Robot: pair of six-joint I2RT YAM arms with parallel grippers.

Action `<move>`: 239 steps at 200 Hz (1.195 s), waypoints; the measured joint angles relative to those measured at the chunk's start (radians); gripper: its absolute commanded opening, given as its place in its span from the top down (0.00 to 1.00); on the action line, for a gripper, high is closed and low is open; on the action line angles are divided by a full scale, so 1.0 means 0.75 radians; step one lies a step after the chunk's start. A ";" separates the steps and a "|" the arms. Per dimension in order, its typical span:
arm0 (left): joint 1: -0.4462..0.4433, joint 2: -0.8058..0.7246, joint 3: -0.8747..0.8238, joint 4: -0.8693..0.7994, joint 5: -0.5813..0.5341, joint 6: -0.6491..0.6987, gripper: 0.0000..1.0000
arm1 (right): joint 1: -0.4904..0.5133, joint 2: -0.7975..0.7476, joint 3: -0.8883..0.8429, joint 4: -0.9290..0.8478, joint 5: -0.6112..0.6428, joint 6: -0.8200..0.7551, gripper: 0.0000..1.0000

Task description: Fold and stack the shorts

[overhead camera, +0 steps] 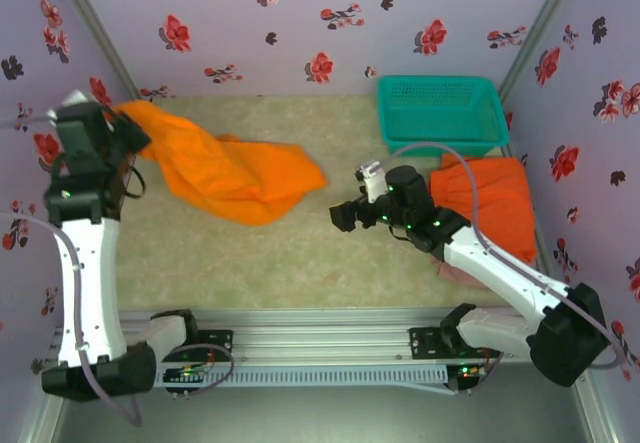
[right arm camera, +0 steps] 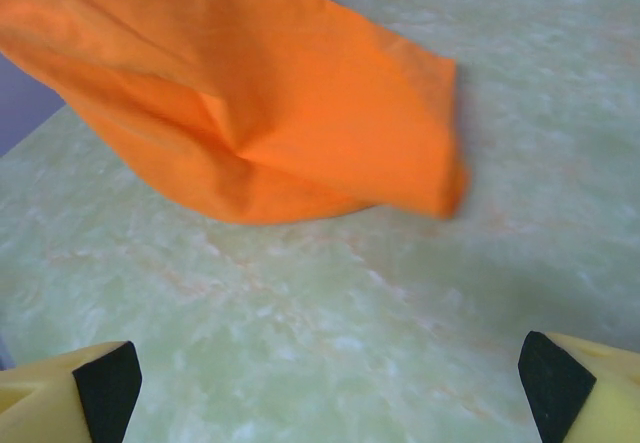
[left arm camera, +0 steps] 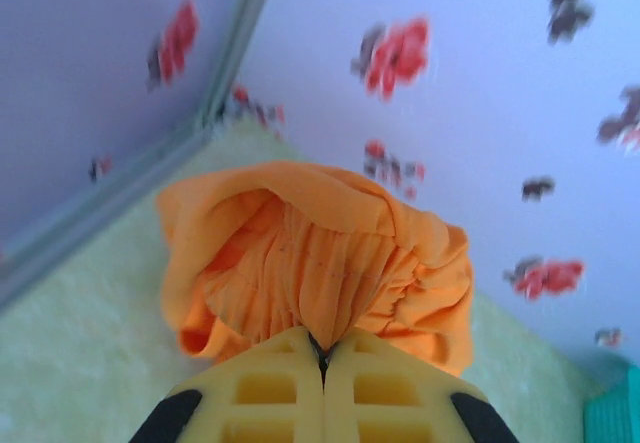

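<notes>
Your left tool (left arm camera: pixel 322 351) is pressed together, pinching a bunched edge of the loose shorts (left arm camera: pixel 320 253); the cloth fans out from its tips toward 12 o'clock in the left wrist view. From above, that left tool (overhead camera: pixel 112 123) sits at 10 o'clock on the counter (overhead camera: pixel 300 263), near the back left corner. It holds that end of the loose shorts (overhead camera: pixel 230 173) raised, and the rest trails toward 4 o'clock onto the counter's middle.

Your right tool (right arm camera: pixel 330 393) is spread wide, touching nothing, with bare counter (right arm camera: pixel 330 303) between its fingers (right arm camera: pixel 105 388). The free end of the loose shorts (right arm camera: pixel 270 113) lies at 11 o'clock from it, apart from the tips. From above, the right tool (overhead camera: pixel 342 215) is just right of the counter's middle.

The folded shorts (overhead camera: pixel 495 203) lie at 3 o'clock from the right tool, by the right wall. A pink edge (overhead camera: pixel 447 263) shows beneath them. The basket (overhead camera: pixel 440 113) stands at their 12 o'clock.
</notes>
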 measured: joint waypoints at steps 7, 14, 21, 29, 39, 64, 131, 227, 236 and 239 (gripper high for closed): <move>0.009 0.047 0.113 -0.033 -0.008 0.020 1.00 | 0.022 0.023 0.020 0.001 0.000 -0.003 0.01; 0.013 0.097 0.235 -0.063 -0.015 0.041 1.00 | 0.041 0.042 0.035 0.001 0.000 -0.007 0.01; 0.014 0.139 0.340 -0.092 -0.017 0.051 1.00 | 0.058 0.059 0.047 0.002 0.000 -0.012 0.01; 0.014 0.185 0.460 -0.122 -0.017 0.057 1.00 | 0.074 0.074 0.055 0.007 0.000 -0.012 0.01; 0.008 0.232 0.588 -0.149 -0.016 0.059 1.00 | 0.090 0.082 0.056 0.010 0.000 -0.013 0.01; -0.112 0.261 0.674 -0.143 -0.031 0.041 1.00 | 0.102 0.079 0.055 0.020 0.012 -0.012 0.01; -0.767 0.452 0.034 0.290 -0.124 -0.121 0.97 | 0.014 -0.111 -0.063 -0.019 0.151 -0.022 0.01; -0.862 0.826 -0.055 0.569 0.170 -0.175 0.06 | -0.193 -0.253 -0.232 -0.081 0.119 0.086 0.01; -0.822 0.720 -0.092 0.564 0.178 -0.144 0.06 | -0.193 -0.239 -0.232 -0.080 0.110 0.096 0.01; -0.808 0.682 -0.109 0.563 0.183 -0.132 0.07 | -0.193 -0.231 -0.232 -0.080 0.106 0.097 0.01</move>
